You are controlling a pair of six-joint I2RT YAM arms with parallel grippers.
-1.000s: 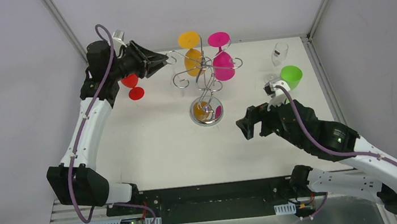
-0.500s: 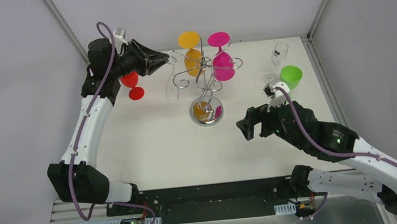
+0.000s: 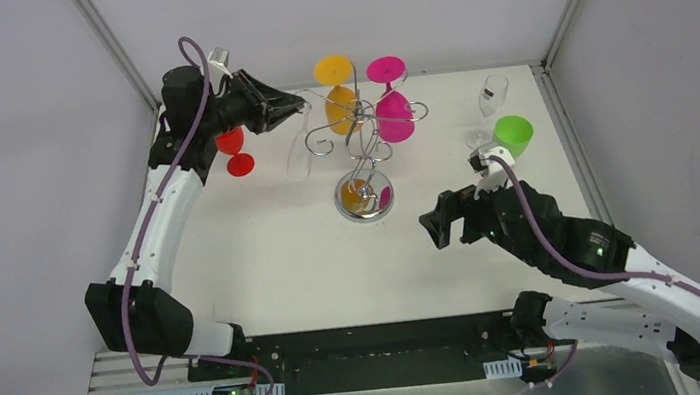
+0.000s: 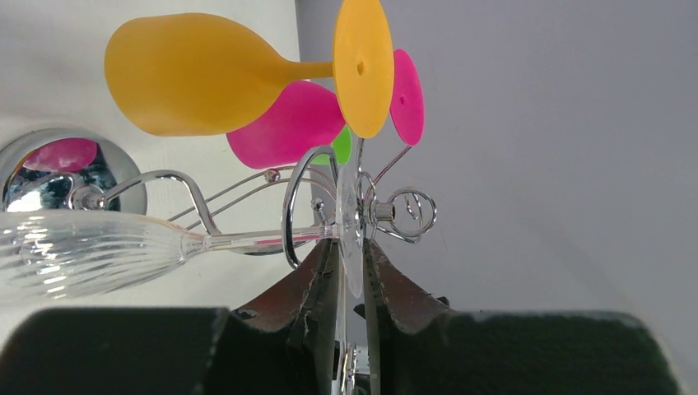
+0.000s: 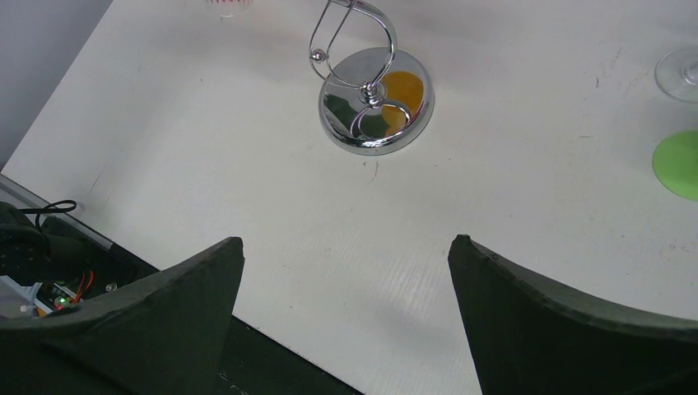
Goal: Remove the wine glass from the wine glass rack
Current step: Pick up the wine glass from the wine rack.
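The clear wine glass (image 4: 82, 251) is hung on the wine glass rack (image 3: 364, 201), upper centre of the top view. Its foot is narrowly flanked by the left gripper (image 4: 351, 247), but contact cannot be told. The right gripper (image 5: 346, 243) is spread wide.

Bright, even light falls from above; shadows on the white table (image 3: 263, 259) are faint and soft. The chrome base of the wine glass rack (image 5: 376, 111) throws mirror glare and coloured reflections; close to its lens the left gripper (image 4: 350, 247) is dark and blurred.
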